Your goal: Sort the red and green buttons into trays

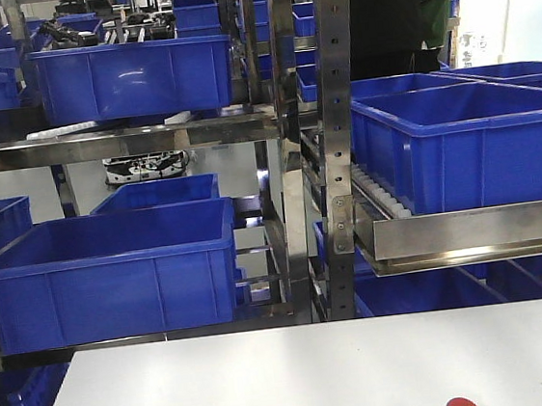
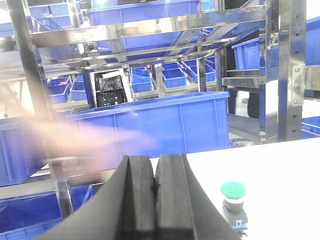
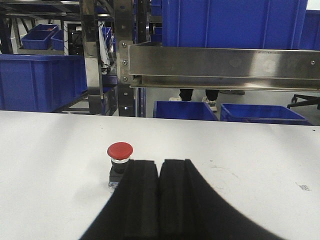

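Two glossy domed push buttons stand upright on the matte white worktop (image 3: 250, 150), well apart, apparently one for each arm: the green button (image 2: 233, 192) near the left pincer (image 2: 154, 160), the red button (image 3: 120, 152) just beside the right pincer (image 3: 159, 162). Both black rubbery pincers are closed, empty. Blue trays show on the shelving behind.

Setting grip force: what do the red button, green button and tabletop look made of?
Red button: smooth red cap, likely moulded plastic; shiny silvery collar, metal or chromed plastic; black body looks plastic. Green button: same build, cap slightly glossy. Tabletop: flat white matte with faint scuffs, perhaps laminate or painted board; unclear.
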